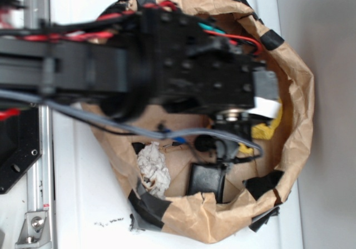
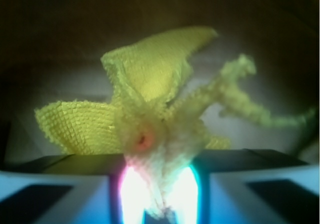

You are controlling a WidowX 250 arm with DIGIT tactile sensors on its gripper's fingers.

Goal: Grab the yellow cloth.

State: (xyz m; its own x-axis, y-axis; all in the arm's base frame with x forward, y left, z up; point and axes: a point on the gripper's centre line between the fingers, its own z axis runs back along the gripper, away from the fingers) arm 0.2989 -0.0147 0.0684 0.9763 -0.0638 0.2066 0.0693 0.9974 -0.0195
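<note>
Exterior view: the black robot arm reaches over a crumpled brown paper bag [image 1: 295, 93] patched with black tape, which serves here as the reference landmark. The bright yellow terry-textured cloth [image 1: 266, 128] shows only as a small patch inside the bag near its right wall, directly beneath the wrist; most of it is hidden by the arm. A smaller white wrinkly rag [image 1: 153, 168] lies at the bag's lower left interior, and a black box [image 1: 207, 181] sits beside it toward the bag's lower middle, both apart from the cloth. The gripper itself cannot be made out in this view.

Wrist view: the gripper [image 2: 159, 194] has its two fingers drawn together on a gathered bunch of the yellow cloth [image 2: 150, 79], whose loose folds fan outward and upward from the pinch point. The bright glare between the fingers hides the exact contact.

Step in hand, as judged: the grasp appears made. The next move would call for a steady upward lift clear of the bag's walls, keeping the fingers clamped so the soft fabric does not slip.
</note>
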